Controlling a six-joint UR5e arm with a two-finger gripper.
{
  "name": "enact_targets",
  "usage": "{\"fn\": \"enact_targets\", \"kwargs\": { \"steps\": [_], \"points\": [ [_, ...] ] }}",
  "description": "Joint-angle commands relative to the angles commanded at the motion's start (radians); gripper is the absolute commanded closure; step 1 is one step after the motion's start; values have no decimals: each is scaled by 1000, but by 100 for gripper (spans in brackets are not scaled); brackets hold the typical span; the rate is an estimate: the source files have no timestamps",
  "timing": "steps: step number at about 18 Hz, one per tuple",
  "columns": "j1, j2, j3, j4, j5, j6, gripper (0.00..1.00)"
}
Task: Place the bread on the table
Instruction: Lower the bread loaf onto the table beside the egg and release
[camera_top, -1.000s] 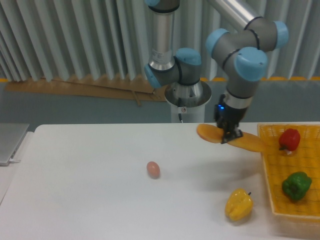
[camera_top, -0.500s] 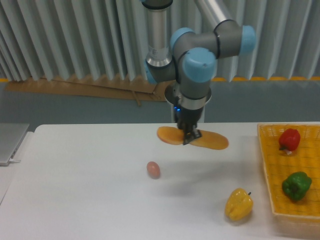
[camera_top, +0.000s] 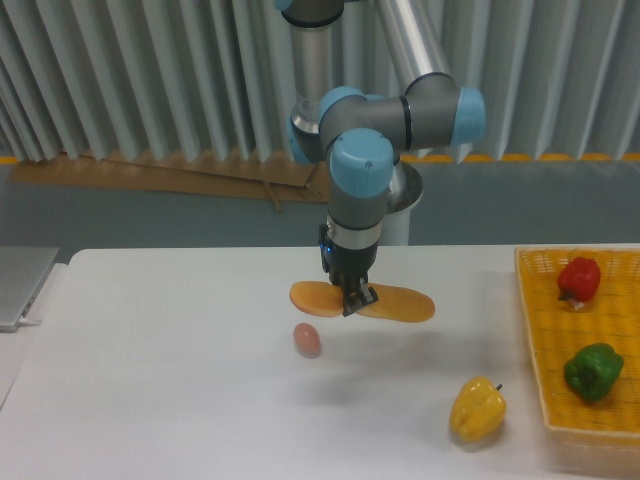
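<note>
Currently the bread (camera_top: 400, 304) is clamped at mid-length by the gripper (camera_top: 355, 299) and held above the table (camera_top: 150, 380), just right of the egg (camera_top: 307, 340); it looks stiff, light, smooth, possibly slippery.

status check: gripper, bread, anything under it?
Gripper shut on the bread at mid-length. Bread level, held above the table, not down yet. Egg just below its left end; yellow pepper off to the right.

The end effector (camera_top: 355, 298) grips the long orange-tan bread loaf (camera_top: 362, 301) at its middle, above the flat white worktop (camera_top: 160, 400), near a small pinkish egg (camera_top: 307, 339).
</note>
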Motion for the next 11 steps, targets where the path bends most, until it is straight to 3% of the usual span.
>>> {"fn": "enact_targets", "kwargs": {
  "steps": [4,7,10,11],
  "points": [
    [11,-22,3,3,46,9,62],
    [25,-23,-2,41,48,35,59],
    [25,-31,-3,54,49,43,53],
    [26,-29,-3,54,49,43,45]
  ]
}}
